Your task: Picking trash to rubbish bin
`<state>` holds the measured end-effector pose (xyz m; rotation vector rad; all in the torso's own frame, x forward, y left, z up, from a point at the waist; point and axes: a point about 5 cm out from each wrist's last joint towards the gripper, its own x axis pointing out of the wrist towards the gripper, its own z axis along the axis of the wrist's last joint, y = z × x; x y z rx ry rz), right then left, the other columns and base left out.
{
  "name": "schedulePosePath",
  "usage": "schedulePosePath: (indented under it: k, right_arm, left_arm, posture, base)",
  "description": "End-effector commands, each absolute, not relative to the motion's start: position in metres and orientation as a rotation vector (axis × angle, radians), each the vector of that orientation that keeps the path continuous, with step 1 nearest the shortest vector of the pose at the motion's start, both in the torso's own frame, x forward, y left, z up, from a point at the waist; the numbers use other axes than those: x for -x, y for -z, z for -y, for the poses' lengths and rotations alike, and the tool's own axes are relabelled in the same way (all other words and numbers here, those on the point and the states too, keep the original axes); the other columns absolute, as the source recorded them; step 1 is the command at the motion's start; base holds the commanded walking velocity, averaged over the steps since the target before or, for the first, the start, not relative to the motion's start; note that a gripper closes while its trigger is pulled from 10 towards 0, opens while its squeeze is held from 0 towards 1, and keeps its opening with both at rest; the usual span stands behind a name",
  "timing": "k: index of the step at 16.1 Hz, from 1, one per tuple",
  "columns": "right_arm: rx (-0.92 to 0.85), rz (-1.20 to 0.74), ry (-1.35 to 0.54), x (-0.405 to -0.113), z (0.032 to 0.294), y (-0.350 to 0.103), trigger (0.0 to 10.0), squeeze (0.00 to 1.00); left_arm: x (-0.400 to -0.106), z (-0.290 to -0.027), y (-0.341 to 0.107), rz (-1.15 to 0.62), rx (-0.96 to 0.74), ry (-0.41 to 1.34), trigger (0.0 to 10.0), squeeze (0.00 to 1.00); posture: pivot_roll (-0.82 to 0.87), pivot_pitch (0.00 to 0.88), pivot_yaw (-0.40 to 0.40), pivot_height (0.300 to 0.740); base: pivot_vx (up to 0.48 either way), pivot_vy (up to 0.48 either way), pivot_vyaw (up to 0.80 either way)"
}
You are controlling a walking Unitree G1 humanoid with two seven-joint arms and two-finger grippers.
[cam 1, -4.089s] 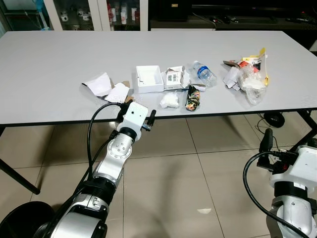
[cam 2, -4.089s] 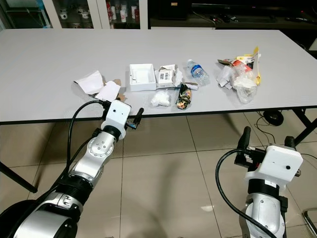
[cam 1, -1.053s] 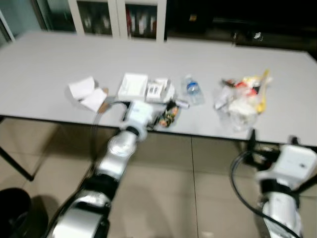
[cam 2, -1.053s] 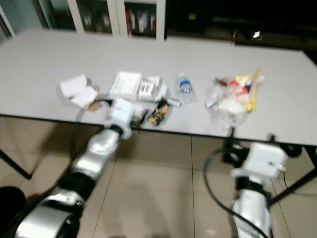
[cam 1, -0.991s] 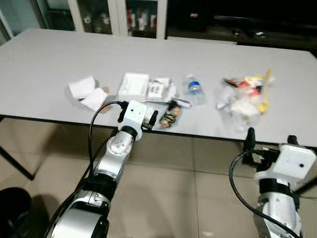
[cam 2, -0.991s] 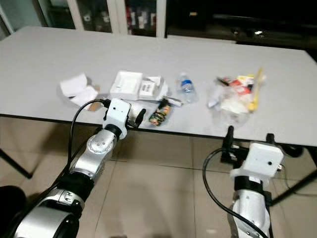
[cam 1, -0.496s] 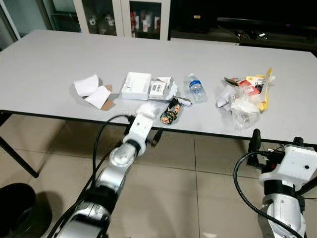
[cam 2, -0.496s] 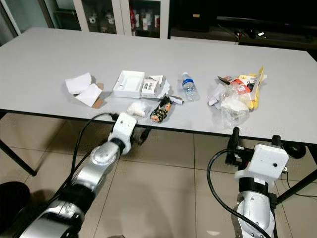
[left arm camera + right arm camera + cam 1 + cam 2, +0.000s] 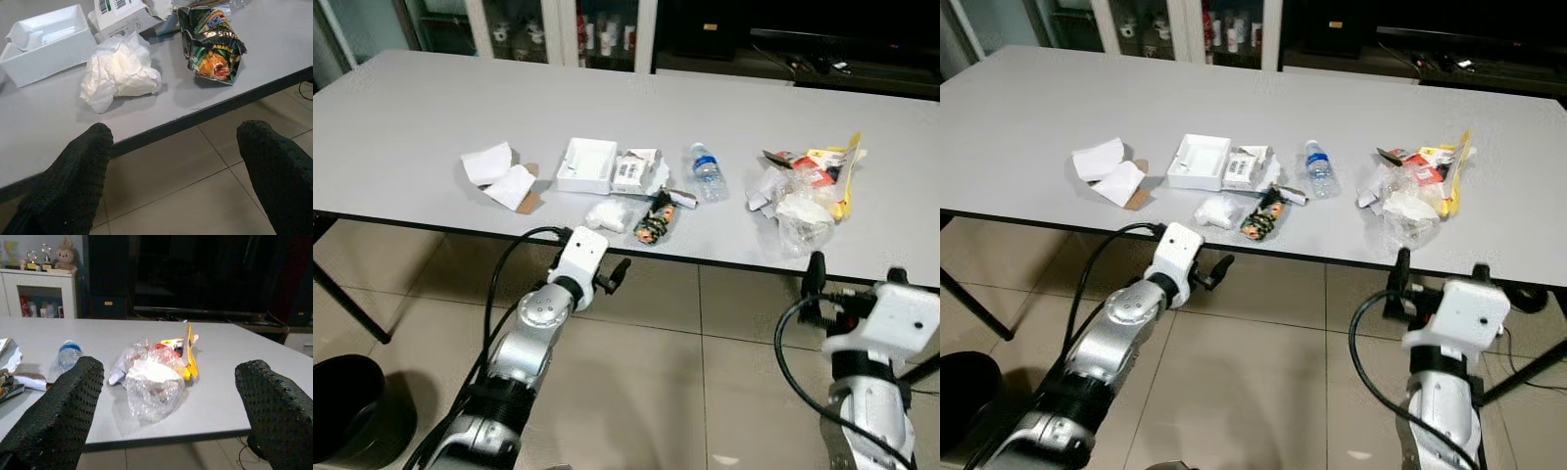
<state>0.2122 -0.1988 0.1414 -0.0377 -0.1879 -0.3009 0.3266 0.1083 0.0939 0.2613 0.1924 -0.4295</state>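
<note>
Trash lies on the grey table (image 9: 411, 117): a crumpled white tissue (image 9: 609, 213), a dark snack wrapper (image 9: 655, 217), a white box (image 9: 587, 164), a labelled carton (image 9: 631, 169), a water bottle (image 9: 707, 172), folded white paper (image 9: 499, 174), and a heap of clear plastic and yellow wrappers (image 9: 808, 191). My left gripper (image 9: 615, 275) hangs open below the table's front edge, under the tissue (image 9: 120, 73) and the wrapper (image 9: 212, 46). My right gripper (image 9: 857, 279) is open too, above table height in front of the plastic heap (image 9: 154, 382).
A black rubbish bin (image 9: 347, 406) stands on the tiled floor at the lower left. A black table leg (image 9: 347, 308) slants down beside it. Glass-door cabinets (image 9: 529, 24) and a dark shelf unit line the wall behind the table.
My left gripper has sunk lower and drawn back from the table edge below the tissue. The camera has shifted a little. The right arm has moved too.
</note>
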Motion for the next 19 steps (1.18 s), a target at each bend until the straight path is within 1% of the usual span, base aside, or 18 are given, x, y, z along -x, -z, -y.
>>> schedulePosePath:
  k: [1,4,5,7,10,14,15,16,17,19]
  right_arm:
    - [0.034,0.182,0.293,-0.214,0.200,-0.141,10.0,0.00]
    - [0.021,0.183,0.218,-0.229,0.196,-0.142,10.0,0.00]
    - [0.030,0.194,0.172,-0.241,0.193,-0.145,10.0,0.00]
    - [0.030,0.201,0.151,-0.248,0.193,-0.148,10.0,0.00]
    - [0.024,0.193,0.114,-0.254,0.189,-0.146,10.0,0.00]
    - [0.004,0.180,0.078,-0.253,0.180,-0.143,10.0,0.00]
    - [0.006,0.188,0.057,-0.254,0.179,-0.145,10.0,0.00]
    - [0.009,0.190,0.053,-0.254,0.179,-0.146,10.0,0.00]
    - [0.013,0.193,0.059,-0.255,0.184,-0.147,10.0,0.00]
    - [0.009,0.214,0.080,-0.251,0.189,-0.154,10.0,0.00]
  left_arm:
    - [-0.325,-0.110,-0.094,-0.201,-0.253,0.433,10.0,0.00]
    - [-0.311,-0.124,-0.090,-0.231,-0.263,0.414,10.0,0.00]
    - [-0.300,-0.136,-0.087,-0.249,-0.268,0.414,10.0,0.00]
    - [-0.289,-0.143,-0.086,-0.255,-0.271,0.406,10.0,0.00]
    - [-0.282,-0.150,-0.091,-0.262,-0.256,0.365,10.0,0.00]
    - [-0.277,-0.156,-0.098,-0.266,-0.239,0.319,10.0,0.00]
    - [-0.280,-0.146,-0.106,-0.247,-0.216,0.326,10.0,0.00]
    - [-0.281,-0.143,-0.107,-0.242,-0.212,0.330,10.0,0.00]
    - [-0.286,-0.135,-0.114,-0.229,-0.197,0.345,10.0,0.00]
    - [-0.290,-0.128,-0.122,-0.218,-0.187,0.372,10.0,0.00]
  posture:
    - [0.13,0.071,-0.050,0.740]
    - [0.21,0.094,-0.088,0.740]
    - [0.24,0.107,-0.104,0.740]
    - [0.26,0.120,-0.116,0.740]
    - [0.31,0.147,-0.145,0.740]
    - [0.35,0.166,-0.178,0.740]
    - [0.35,0.170,-0.167,0.740]
    - [0.35,0.170,-0.167,0.740]
    - [0.34,0.162,-0.154,0.740]
    - [0.33,0.142,-0.129,0.740]
  base:
    - [0.000,0.000,0.00]
    - [0.000,0.000,0.00]
    - [0.000,0.000,0.00]
    - [0.000,0.000,0.00]
    - [0.000,0.000,0.00]
    - [0.000,0.000,0.00]
    - [0.000,0.000,0.00]
    - [0.000,0.000,0.00]
    - [0.000,0.000,0.00]
    - [0.000,0.000,0.00]
